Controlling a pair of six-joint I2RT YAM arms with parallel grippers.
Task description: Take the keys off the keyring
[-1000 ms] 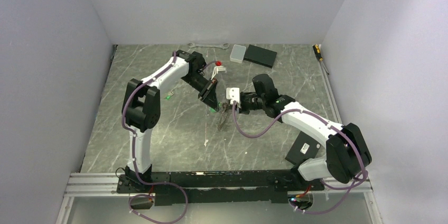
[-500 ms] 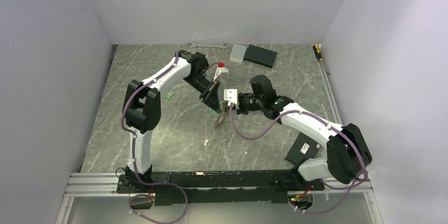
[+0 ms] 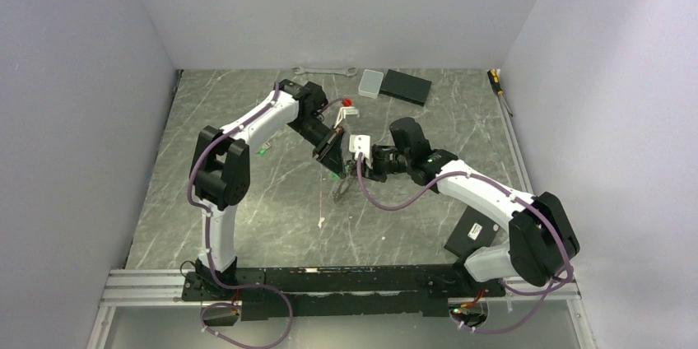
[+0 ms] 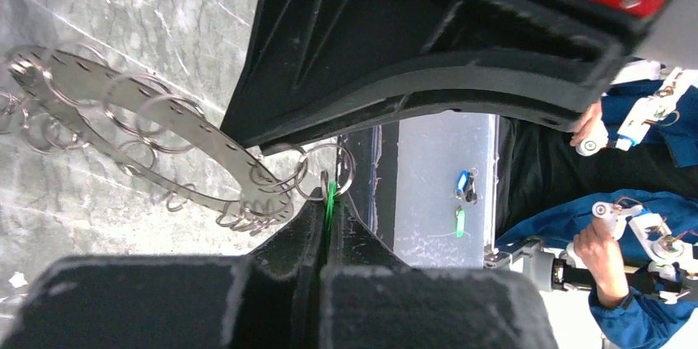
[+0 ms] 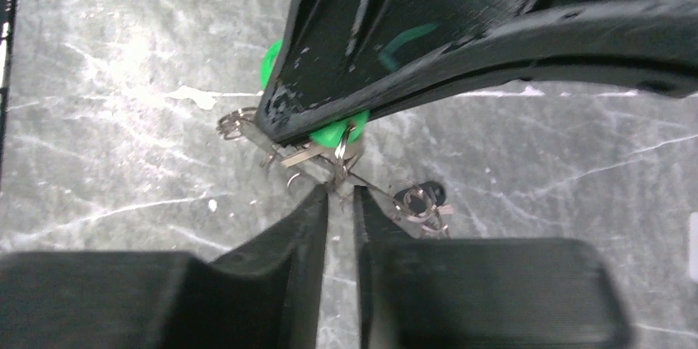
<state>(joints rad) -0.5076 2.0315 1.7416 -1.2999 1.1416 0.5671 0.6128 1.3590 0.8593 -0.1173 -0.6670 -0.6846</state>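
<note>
Three keys can be counted. One green-headed key point(image 5: 337, 132) sits at the tips of the left gripper point(image 4: 325, 209). One black-headed key point(image 5: 421, 198) hangs among small split rings just beside the right gripper point(image 5: 338, 198). A second small green piece point(image 3: 263, 149) lies alone on the table point(image 3: 247, 217), between the left arm's elbow and its gripper and well apart from the rest; it is too small to show its shape.

There is one keyring point(image 4: 197, 131). It is a perforated metal strip bent into a floppy loop and strung with many little wire rings. It dangles between the two grippers at the middle of the table, sagging toward the surface.

The left gripper's fingers are pressed together on the green key, which shows on both sides of them. A split ring is threaded at that key's head. The right gripper's fingers stand a narrow slit apart, their tips on either side of one wire ring just below the green head. Whether they touch it cannot be told.

At the back edge lie one silver wrench point(image 3: 323, 71), one white box point(image 3: 371, 83) touching one black box point(image 3: 406, 86), and one screwdriver point(image 3: 496, 81).
</note>
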